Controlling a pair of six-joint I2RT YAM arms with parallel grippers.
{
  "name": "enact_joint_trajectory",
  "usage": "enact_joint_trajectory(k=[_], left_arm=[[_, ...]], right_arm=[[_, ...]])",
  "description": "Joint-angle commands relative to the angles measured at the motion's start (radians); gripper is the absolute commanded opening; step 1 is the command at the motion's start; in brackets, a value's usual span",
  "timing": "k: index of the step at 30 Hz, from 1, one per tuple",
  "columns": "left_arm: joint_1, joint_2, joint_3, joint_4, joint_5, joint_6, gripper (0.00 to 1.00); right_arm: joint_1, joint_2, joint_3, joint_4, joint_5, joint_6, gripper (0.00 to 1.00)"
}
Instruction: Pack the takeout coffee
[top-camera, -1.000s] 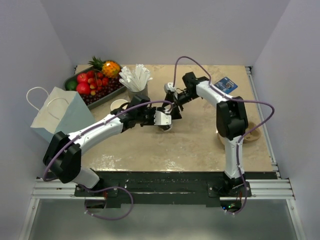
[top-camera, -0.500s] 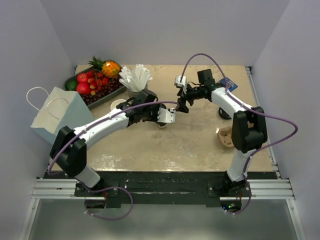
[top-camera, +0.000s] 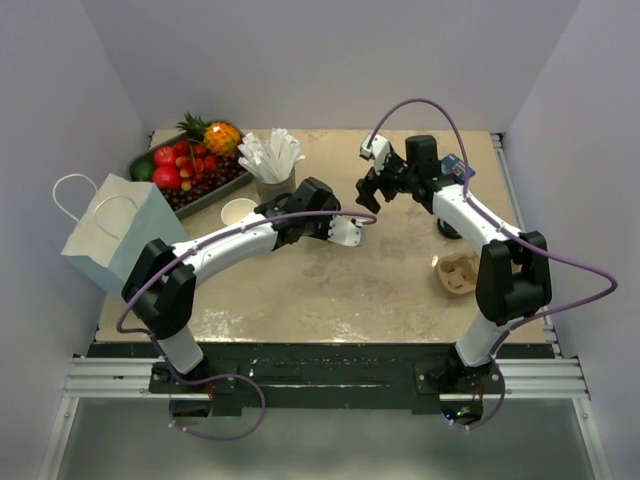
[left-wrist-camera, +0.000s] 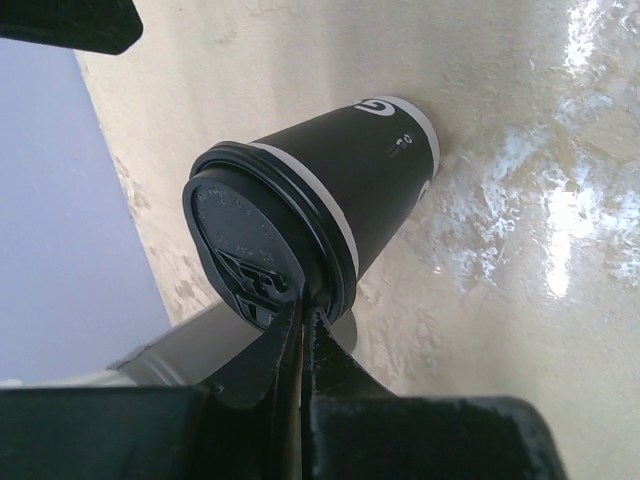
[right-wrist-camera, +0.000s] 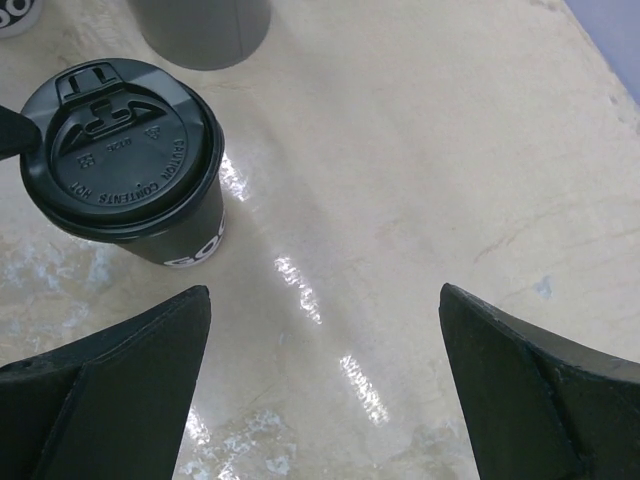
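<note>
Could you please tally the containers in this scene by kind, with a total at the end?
Lidded coffee cup: 1
Lidless cup: 1 seen from above; whether it is a stack cannot be told
Grey cup of white sticks: 1
Paper bag: 1
Fruit tray: 1
Cardboard cup carrier: 1
Total: 6

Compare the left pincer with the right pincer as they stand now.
The left pincer is shut, its fingers pressed together; the right pincer is wide open. The left pincer's tips meet the lid rim of the takeout coffee; the right pincer holds nothing and hangs above the table beside that cup. Both have black fingers and sit close to the cup.
</note>
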Motion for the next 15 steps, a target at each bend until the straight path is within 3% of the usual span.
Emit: enact_joint_trajectory(k=[1,10,15], left_arm=[[-0.018,0.021,0.050,0.023,-0.034,0.030,0.08],[-0.030,0.018,0.039,0.044,-0.014,0.037,0.41],[-0.042,0.003,0.054,0.068,0.012,0.018,0.48]], right_arm=[[-0.016,-0.005,0.021,-0.005,0.079,0.079,0.99],[-0.037,0.006,0.036,-0.020,0.086,0.124,0.99],[-0.037,0.003,0.045,-0.029,0.088,0.129,0.99]])
